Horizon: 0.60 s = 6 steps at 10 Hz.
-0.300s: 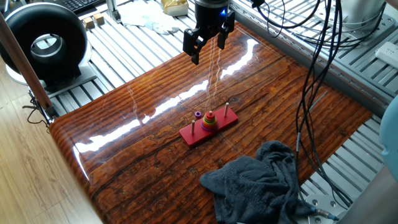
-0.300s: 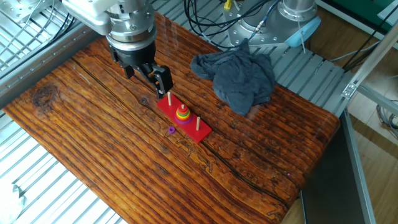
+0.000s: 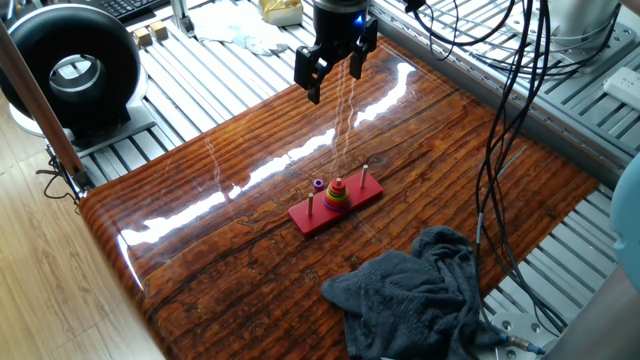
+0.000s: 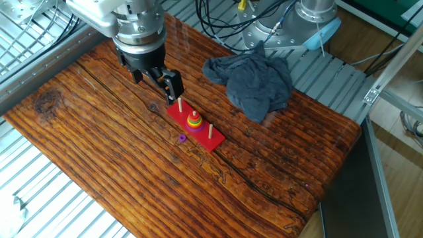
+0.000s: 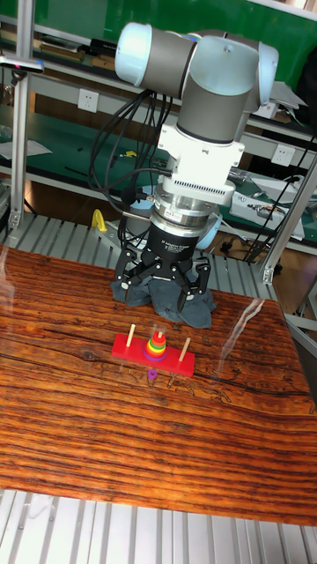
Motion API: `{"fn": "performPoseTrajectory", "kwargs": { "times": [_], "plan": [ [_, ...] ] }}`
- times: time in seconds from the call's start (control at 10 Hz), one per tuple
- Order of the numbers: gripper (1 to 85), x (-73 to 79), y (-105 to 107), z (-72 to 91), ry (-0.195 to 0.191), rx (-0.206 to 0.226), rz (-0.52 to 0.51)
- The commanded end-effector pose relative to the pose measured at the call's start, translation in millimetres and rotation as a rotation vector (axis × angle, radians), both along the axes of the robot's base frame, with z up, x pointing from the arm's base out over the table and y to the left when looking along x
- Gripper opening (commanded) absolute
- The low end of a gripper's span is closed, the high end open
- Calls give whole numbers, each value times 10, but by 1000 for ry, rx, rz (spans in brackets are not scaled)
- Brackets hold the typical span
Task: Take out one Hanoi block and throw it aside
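Below the gripper (image 3: 335,82) and a little to one side, the Hanoi block (image 3: 338,184) sits on top of the ring stack, on the middle peg of the red base (image 3: 305,218). The fingers stand apart and hold nothing. I think the gripper should first centre over that peg, descend straight, close on the top ring only, then lift along the peg. The other fixed view shows the small purple ring (image 4: 182,138) lying beside the base; one fixed view makes it seem to sit on a peg.
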State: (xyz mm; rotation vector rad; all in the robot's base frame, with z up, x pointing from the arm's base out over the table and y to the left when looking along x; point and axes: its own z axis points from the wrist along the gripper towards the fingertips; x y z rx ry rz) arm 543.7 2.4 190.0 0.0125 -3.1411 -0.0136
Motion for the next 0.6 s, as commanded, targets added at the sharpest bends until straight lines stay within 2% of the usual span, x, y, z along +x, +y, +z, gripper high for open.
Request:
{"fn": "performPoseTrajectory", "kwargs": {
  "times": [0.0, 0.2, 0.5],
  "plan": [
    [10, -373, 98, 17, 148, 10, -192],
    [10, -368, 115, -31, 140, -9, -195],
    [10, -364, 150, -26, 141, 6, -197]
  ]
}}
